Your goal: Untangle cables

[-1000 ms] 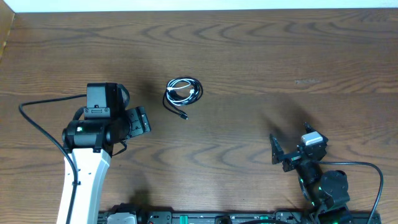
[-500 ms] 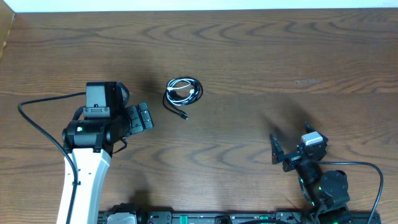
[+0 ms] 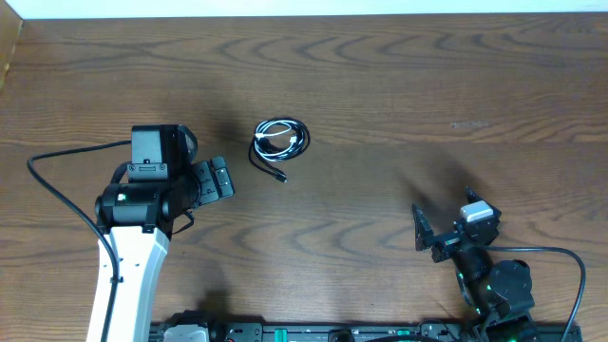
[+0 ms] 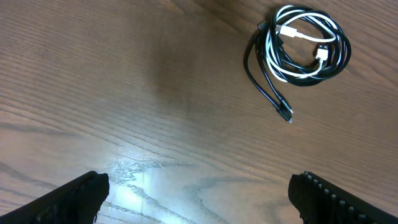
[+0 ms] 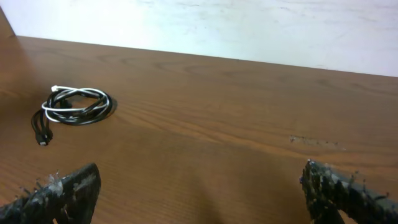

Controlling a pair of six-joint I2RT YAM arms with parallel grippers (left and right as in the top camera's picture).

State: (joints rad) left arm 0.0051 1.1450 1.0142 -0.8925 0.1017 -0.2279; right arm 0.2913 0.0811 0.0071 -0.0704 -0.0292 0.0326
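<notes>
The cables [image 3: 280, 140] lie in one small coil on the wooden table, a white cord [image 4: 298, 32] wound in with a black cord [image 4: 264, 87] whose plug [image 4: 285, 114] trails out toward the front. My left gripper [image 3: 217, 179] hovers to the left and front of the coil, open and empty; in the left wrist view its fingertips [image 4: 74, 199] frame bare wood, and the gripper [image 4: 199, 193] stands short of the coil. My right gripper [image 3: 443, 214] sits far to the right near the front edge, open and empty [image 5: 199, 186], with the coil [image 5: 74, 106] well off to its left.
The left arm's thick black wire [image 3: 57, 180] loops out over the table's left side. The right arm's wire [image 3: 570, 275] arcs at the front right. The table's far edge meets a white wall [image 5: 249, 25]. A raised wooden edge [image 3: 9, 47] borders the far left.
The left gripper's jaws spread a little wider and the wrist turned slightly early in the second, then held still. The coil and the right arm have not moved.
</notes>
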